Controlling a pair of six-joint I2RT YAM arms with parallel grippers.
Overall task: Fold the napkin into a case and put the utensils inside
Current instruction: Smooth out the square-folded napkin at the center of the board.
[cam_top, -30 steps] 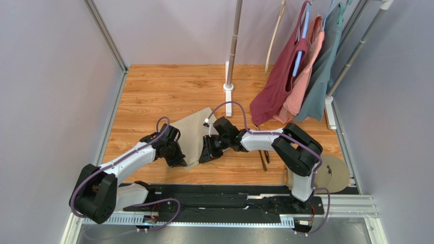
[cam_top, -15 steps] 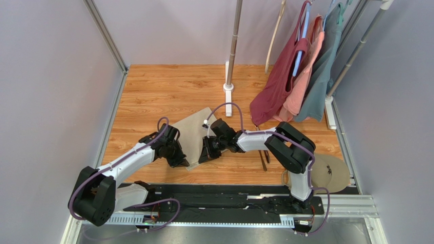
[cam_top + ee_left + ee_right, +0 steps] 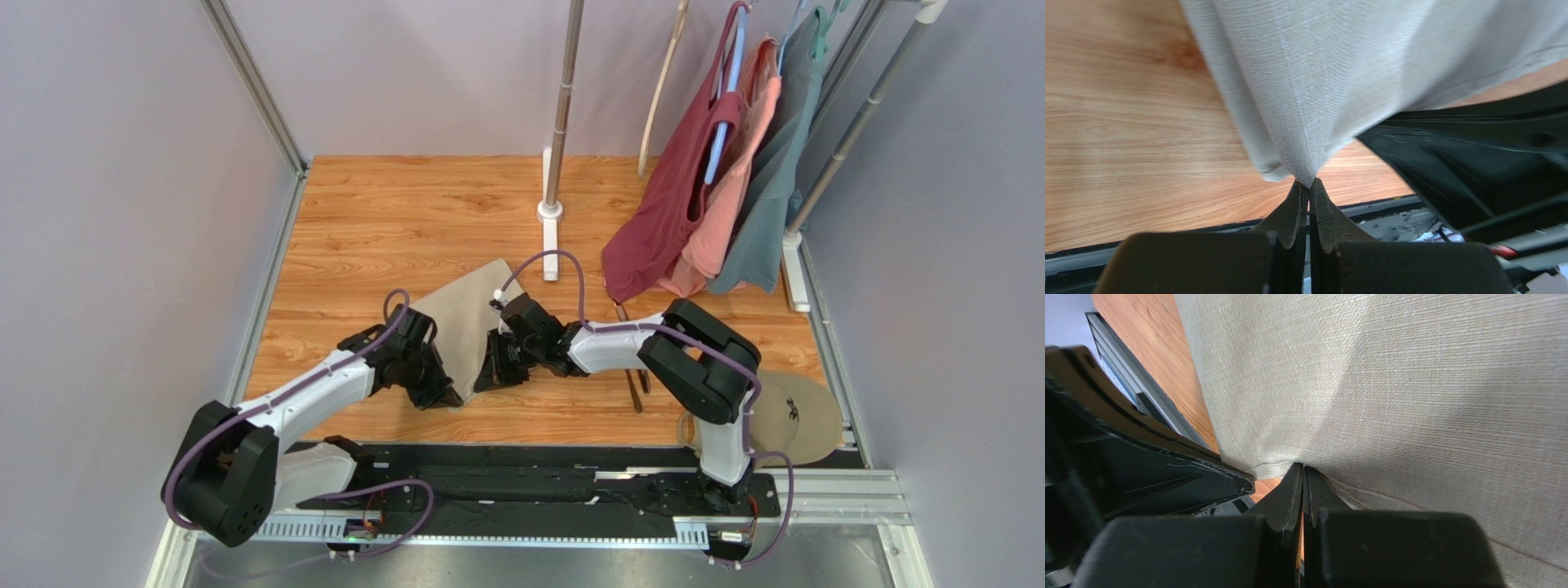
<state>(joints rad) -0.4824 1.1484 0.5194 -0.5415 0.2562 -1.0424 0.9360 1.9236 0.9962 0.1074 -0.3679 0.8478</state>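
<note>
Currently the first fold of the napkin [image 3: 472,309] is in hand; no case is formed yet. The napkin lies near the middle of the table [image 3: 368,208], with its near corner between the two arms.

1. Left gripper [image 3: 1309,184]: clenched on the cloth. Its wrist view shows the fingertips meeting on a pinched point of fabric, and the cloth rises away from them in a tent, off the wood.
2. Right gripper [image 3: 1301,471]: also clenched on the cloth, pinching a hemmed edge just beside the left gripper.
3. Utensils [image 3: 637,382]: they lie on the wood to the right of the napkin, partly hidden under the right forearm and apart from the cloth. Neither gripper touches them.

Judged next move: let go of the pinched edge, leaving the napkin lying where it is. The grippers stand very close together, so collision is the main hazard.

Surface and room: the top is wood-grain board with metal rails at its sides. Plain grey walls enclose it. A pole [image 3: 562,110] stands on a white foot at the far side. Maroon, salmon and grey-teal garments [image 3: 724,184] hang from a rack at far right. A round tan disc [image 3: 803,417] lies at the near right.
</note>
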